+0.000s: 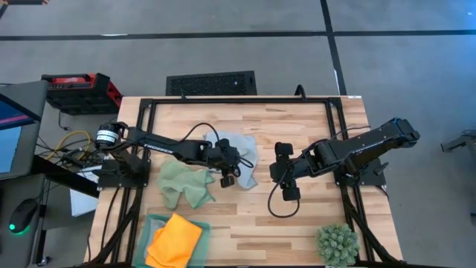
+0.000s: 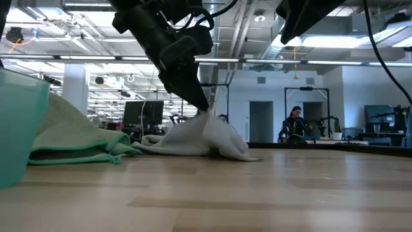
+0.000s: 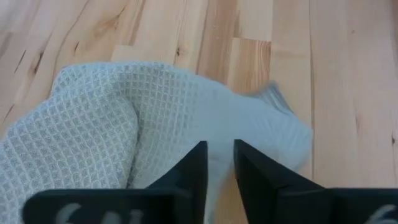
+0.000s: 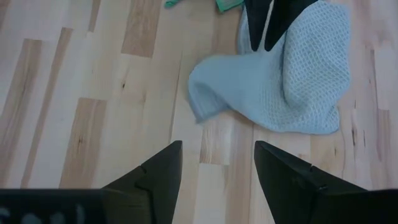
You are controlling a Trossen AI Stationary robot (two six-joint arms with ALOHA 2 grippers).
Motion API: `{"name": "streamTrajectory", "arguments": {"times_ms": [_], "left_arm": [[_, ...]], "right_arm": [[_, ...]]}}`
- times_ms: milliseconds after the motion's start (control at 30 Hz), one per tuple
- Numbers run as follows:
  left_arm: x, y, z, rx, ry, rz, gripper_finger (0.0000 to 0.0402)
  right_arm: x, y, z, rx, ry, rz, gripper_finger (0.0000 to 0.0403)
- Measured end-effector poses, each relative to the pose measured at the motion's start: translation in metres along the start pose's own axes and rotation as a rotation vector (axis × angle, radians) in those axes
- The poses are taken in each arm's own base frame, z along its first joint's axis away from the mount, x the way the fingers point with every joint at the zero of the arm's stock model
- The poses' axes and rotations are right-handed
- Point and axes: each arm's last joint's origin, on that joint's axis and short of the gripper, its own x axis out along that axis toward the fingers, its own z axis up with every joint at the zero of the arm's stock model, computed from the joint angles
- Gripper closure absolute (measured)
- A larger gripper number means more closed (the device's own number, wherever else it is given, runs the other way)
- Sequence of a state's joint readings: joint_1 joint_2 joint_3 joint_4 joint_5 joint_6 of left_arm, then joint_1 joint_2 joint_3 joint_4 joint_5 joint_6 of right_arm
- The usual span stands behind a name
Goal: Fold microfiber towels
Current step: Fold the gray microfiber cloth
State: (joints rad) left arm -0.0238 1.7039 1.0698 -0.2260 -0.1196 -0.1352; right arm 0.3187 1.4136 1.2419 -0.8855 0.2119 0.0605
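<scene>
Near the middle of the table (image 1: pixel 297 223), slightly toward its far edge, the pale grey-blue towel (image 1: pixel 239 149) lies crumpled, and the left gripper (image 1: pixel 232 173) is down on it with its fingers nearly together, pinching a fold of the cloth between them. In the left wrist view the two dark fingers (image 3: pixel 198 167) stand with only a narrow gap, and the waffle-textured cloth (image 3: pixel 124 118) fills the space just ahead of and between them. In the low view the towel (image 2: pixel 199 138) rises to a small peak where the gripper (image 2: pixel 201 106) grips it.

Seen from above, the towel's long axis runs roughly from 11 o'clock to 5 o'clock, with a loose corner trailing toward 5 o'clock. In the right wrist view that rounded corner (image 4: pixel 208 87) lies flat on the wood, apart from the right arm's fingers.

At 3 o'clock from the towel, near but not touching it, the right gripper (image 1: pixel 282 173) hovers with its fingers partly open and holding nothing. At 8 o'clock the light green towel (image 1: pixel 184 184) lies bunched just beside the grey-blue one. Farther out at 7 o'clock, the orange towel (image 1: pixel 175 240) sits in the green tray (image 1: pixel 152 222) at the table's near edge. Well apart at 5 o'clock stands the spiky green plant (image 1: pixel 337 244). Between the towel and the right gripper the wood is bare.
</scene>
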Motion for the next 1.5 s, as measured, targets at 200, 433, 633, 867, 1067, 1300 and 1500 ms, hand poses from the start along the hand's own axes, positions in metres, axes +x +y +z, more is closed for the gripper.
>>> {"name": "streamTrajectory", "arguments": {"times_ms": [200, 433, 633, 867, 1067, 1300, 1500], "left_arm": [[0.000, 0.000, 0.000, 0.000, 0.004, 0.001, 0.0285], [-0.011, -0.004, -0.005, 0.067, 0.064, -0.005, 0.0270], [-0.032, -0.013, -0.010, 0.054, 0.107, 0.026, 0.0269], [-0.052, -0.024, -0.015, 0.042, 0.118, 0.097, 0.0269], [-0.057, -0.029, -0.015, 0.022, 0.098, 0.105, 0.0269], [-0.058, -0.030, -0.018, 0.006, 0.123, 0.106, 0.0269], [-0.058, -0.030, -0.018, 0.007, 0.128, 0.107, 0.0269]], "right_arm": [[0.011, 0.002, -0.006, -0.005, -0.009, 0.002, 0.0180], [0.047, 0.009, -0.023, 0.001, -0.082, 0.010, 0.0180], [0.079, 0.011, -0.035, 0.024, -0.131, 0.006, 0.0180], [0.135, 0.008, -0.042, -0.014, -0.016, -0.017, 0.0180], [0.156, -0.005, -0.044, 0.028, 0.014, -0.043, 0.0180], [0.158, -0.019, -0.041, 0.124, -0.020, 0.075, 0.0180], [0.169, -0.022, -0.046, 0.132, 0.015, 0.073, 0.0180]]}}
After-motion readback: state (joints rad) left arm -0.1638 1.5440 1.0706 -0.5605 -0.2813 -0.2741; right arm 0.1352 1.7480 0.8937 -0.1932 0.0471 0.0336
